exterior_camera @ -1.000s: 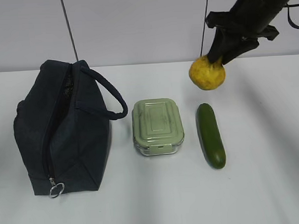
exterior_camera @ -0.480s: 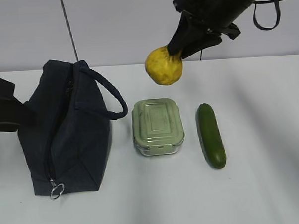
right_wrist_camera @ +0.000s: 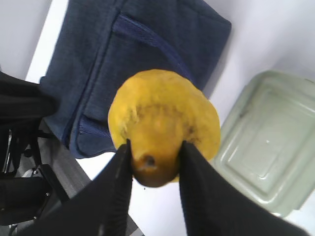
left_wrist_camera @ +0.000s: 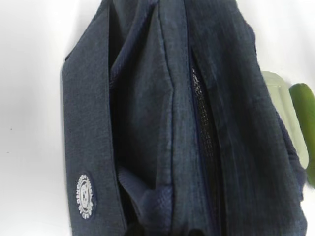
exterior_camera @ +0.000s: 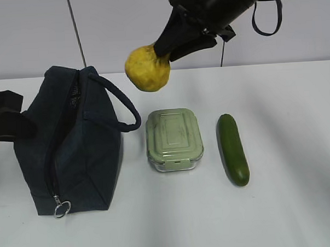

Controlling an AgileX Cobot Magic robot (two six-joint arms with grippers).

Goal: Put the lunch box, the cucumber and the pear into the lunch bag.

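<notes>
My right gripper (exterior_camera: 161,51) is shut on the narrow top of the yellow pear (exterior_camera: 146,68) and holds it in the air, above the gap between the lunch bag (exterior_camera: 73,144) and the lunch box (exterior_camera: 174,138). The right wrist view shows the pear (right_wrist_camera: 165,113) between both fingers (right_wrist_camera: 118,182). The navy bag stands at the left; its top zipper slit (left_wrist_camera: 199,123) shows mesh inside. My left gripper (exterior_camera: 14,123) is against the bag's left side, its jaws hidden in the left wrist view. The cucumber (exterior_camera: 233,149) lies right of the green-lidded box.
A silver ring pull (exterior_camera: 60,209) hangs at the bag's near end and the loop handle (exterior_camera: 123,106) arches toward the lunch box. A thin dark pole (exterior_camera: 76,31) stands behind the bag. A black cable (exterior_camera: 267,20) hangs from the right arm.
My right gripper has carried the pear up and left, from above the cucumber to near the bag. My left arm has come in at the bag's left side.
</notes>
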